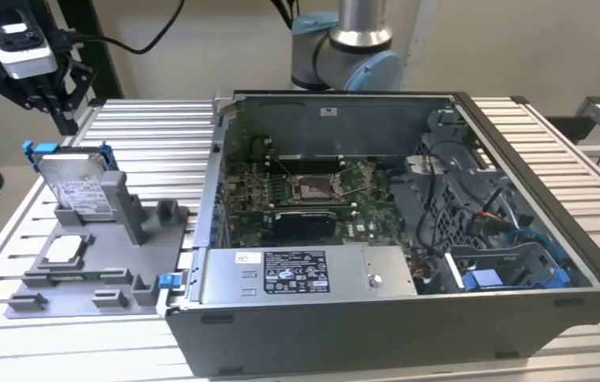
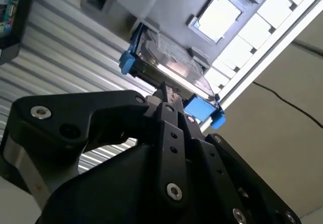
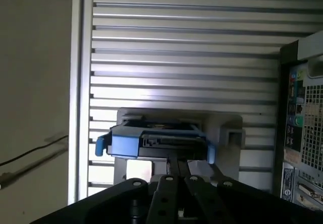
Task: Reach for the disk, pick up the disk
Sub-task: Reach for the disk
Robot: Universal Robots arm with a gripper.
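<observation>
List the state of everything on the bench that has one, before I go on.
gripper: shut, holding nothing, above the disk and not touching it.
disk: standing on edge in the grey holder, blue frame on, not gripped.
chip: lying flat in a pocket of the holder.
computer case: lying on its side, side panel off, insides exposed.
</observation>
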